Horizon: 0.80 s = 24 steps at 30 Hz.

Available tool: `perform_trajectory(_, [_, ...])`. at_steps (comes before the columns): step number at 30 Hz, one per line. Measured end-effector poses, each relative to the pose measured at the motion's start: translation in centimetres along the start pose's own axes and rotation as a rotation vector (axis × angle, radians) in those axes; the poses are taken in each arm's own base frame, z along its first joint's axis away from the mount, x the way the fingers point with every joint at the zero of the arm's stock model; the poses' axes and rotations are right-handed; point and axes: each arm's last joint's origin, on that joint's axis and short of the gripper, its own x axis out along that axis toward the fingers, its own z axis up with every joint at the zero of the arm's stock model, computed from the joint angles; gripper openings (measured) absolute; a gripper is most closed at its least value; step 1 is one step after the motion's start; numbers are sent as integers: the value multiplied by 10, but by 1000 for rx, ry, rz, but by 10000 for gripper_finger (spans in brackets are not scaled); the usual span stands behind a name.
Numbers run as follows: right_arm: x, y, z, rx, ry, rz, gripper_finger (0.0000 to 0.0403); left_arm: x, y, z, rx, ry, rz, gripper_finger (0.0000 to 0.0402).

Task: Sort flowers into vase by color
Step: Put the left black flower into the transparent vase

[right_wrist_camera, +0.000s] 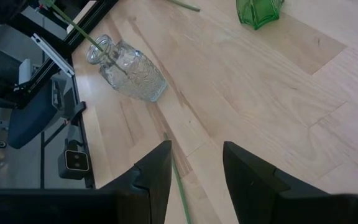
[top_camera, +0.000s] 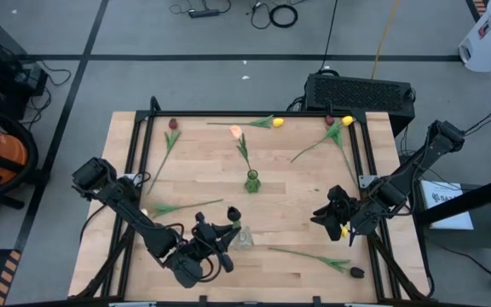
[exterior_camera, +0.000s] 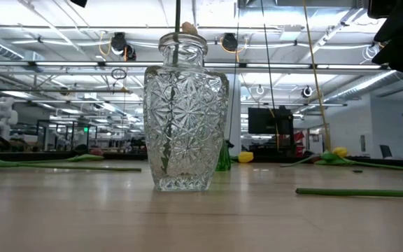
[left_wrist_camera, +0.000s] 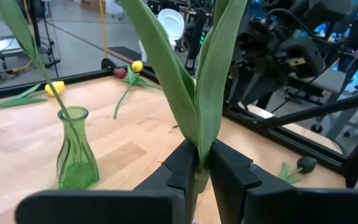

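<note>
Two tools work over the wooden bench [top_camera: 297,183]. At the near left, the left tool [left_wrist_camera: 199,163] is clamped on a dark tulip [top_camera: 233,214] whose stem runs down into the clear glass vase [exterior_camera: 182,112]. A green vase [top_camera: 251,181] stands mid-bench with a peach tulip [top_camera: 236,132]. Loose flowers [top_camera: 322,141] lie around. Right, the right tool [right_wrist_camera: 194,163] hovers with fingers apart, holding nothing.

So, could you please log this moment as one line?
left pincer: shut on flower stem, above clear vase | right pincer: open, empty | green vase: one flower
</note>
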Motion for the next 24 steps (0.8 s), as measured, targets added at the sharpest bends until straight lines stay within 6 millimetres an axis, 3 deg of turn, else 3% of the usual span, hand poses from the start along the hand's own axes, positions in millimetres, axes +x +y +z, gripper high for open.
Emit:
perform_trajectory(7, [0, 0, 0, 0, 0, 0, 136, 0, 0, 0, 25, 3, -3, 58])
perform_trajectory(16, [0, 0, 0, 0, 5, 1, 136, 1, 0, 0, 25, 3, 0, 126])
perform_trajectory(24, [0, 0, -1, 0, 19, 5, 136, 1, -2, 2, 104, -9, -10, 132])
